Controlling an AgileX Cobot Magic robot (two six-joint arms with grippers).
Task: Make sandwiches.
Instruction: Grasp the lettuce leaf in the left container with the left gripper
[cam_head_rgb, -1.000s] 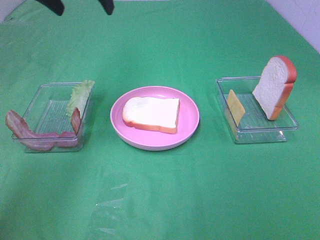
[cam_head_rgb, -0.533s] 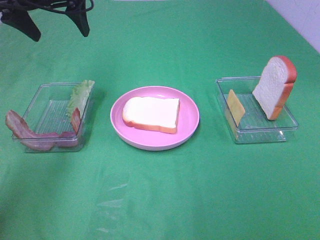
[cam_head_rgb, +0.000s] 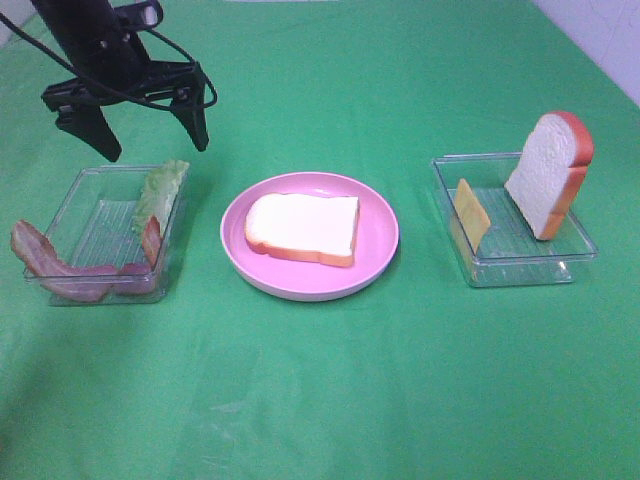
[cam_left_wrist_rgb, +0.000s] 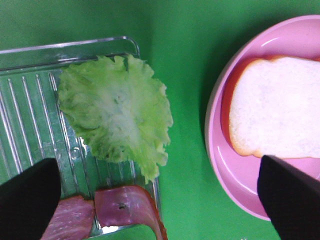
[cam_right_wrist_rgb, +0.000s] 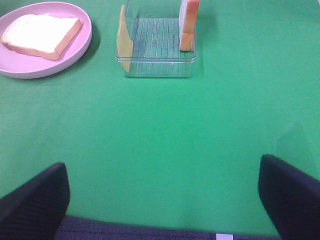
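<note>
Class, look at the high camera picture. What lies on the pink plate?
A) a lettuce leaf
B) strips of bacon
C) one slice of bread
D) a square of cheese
C: a single slice of bread lies flat on the pink plate, with nothing on top of it.

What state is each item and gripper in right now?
left gripper: open, above lettuce.
right gripper: open, over cloth.
flat bread slice: lying on pink plate.
upright bread slice: leaning in right tray.
cheese: propped against right tray wall.
lettuce: leaning in left tray.
bacon: draped over left tray edge.
</note>
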